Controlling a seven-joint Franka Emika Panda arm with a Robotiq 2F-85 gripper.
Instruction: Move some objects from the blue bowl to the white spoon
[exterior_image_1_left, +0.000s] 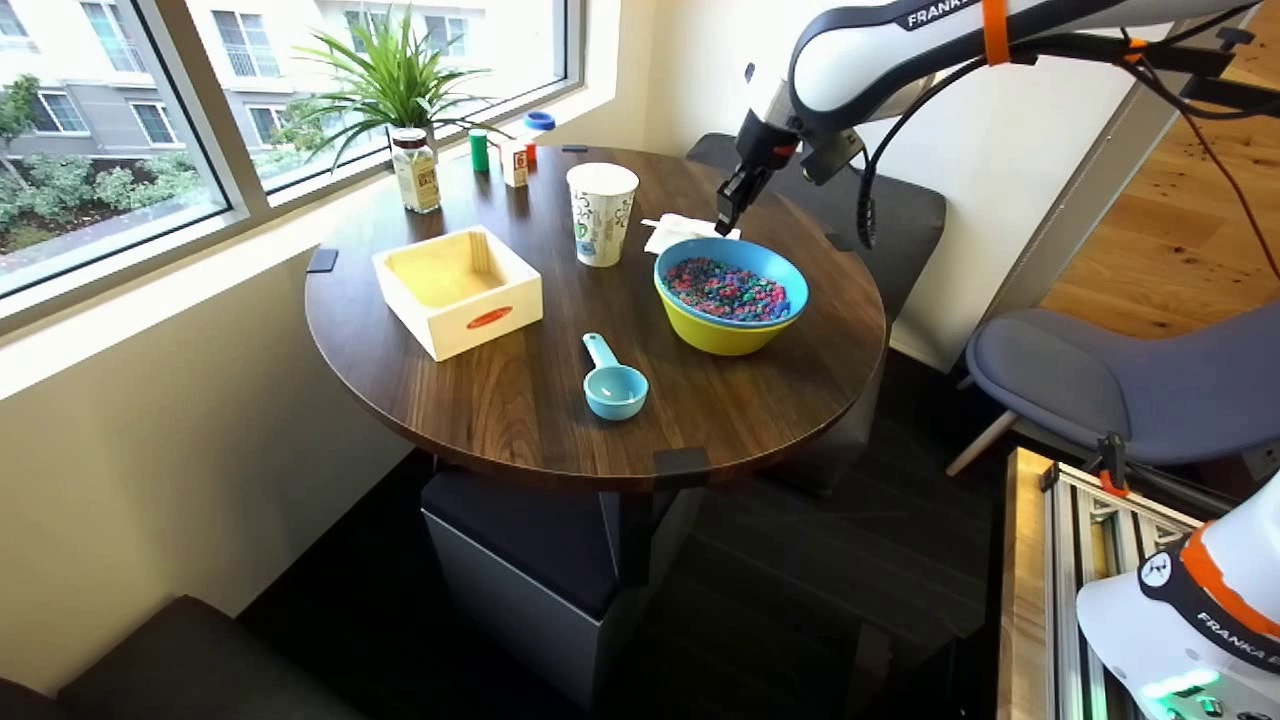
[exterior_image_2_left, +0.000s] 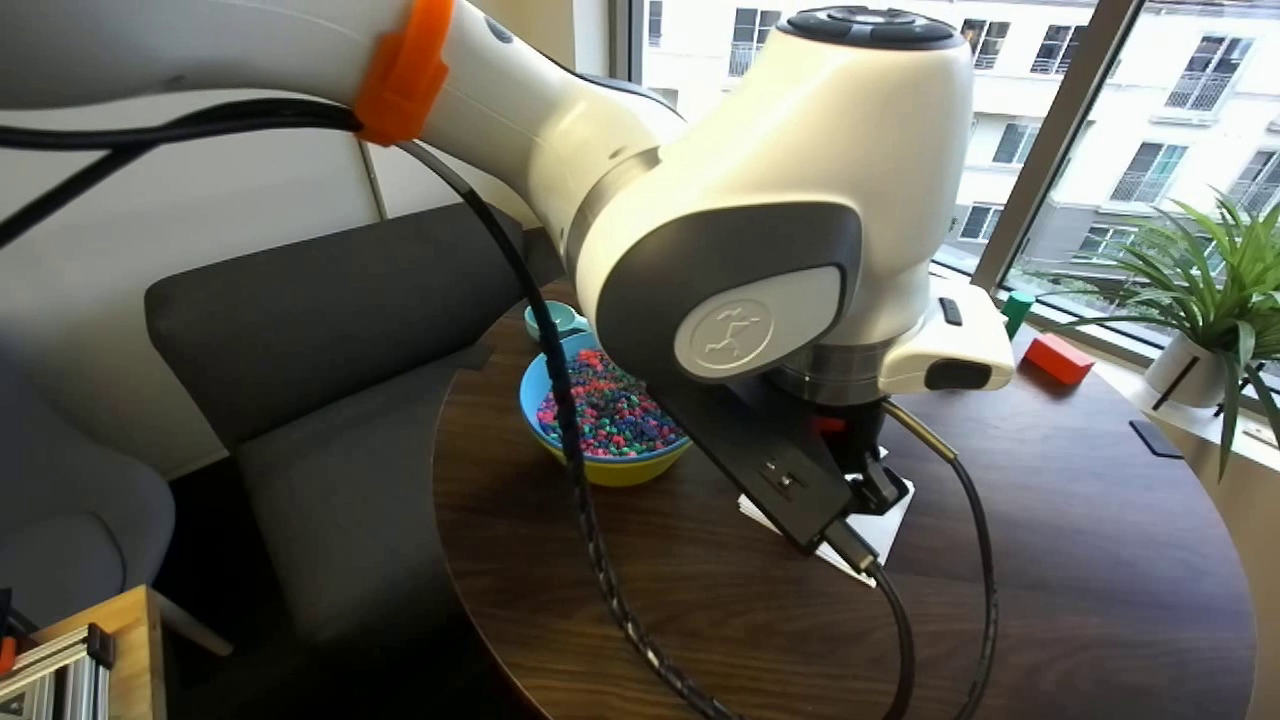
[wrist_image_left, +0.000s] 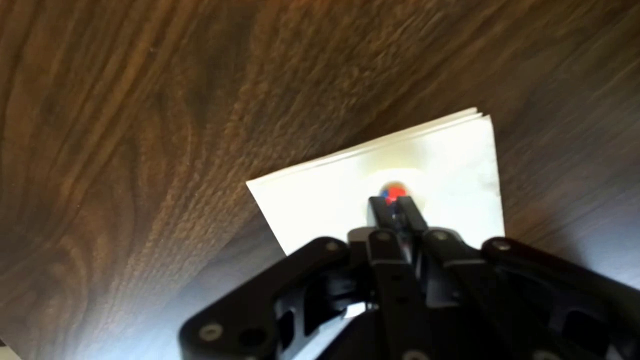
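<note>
The claw (wrist_image_left: 395, 201) is held above white paper (wrist_image_left: 455, 165), its fingers set close together; red and blue specks (wrist_image_left: 395, 192) are seen at the tips, though whether they are gripped cannot be told. Many coloured bits (exterior_image_1_left: 725, 290) are held in the blue bowl (exterior_image_1_left: 778, 264)
</note>
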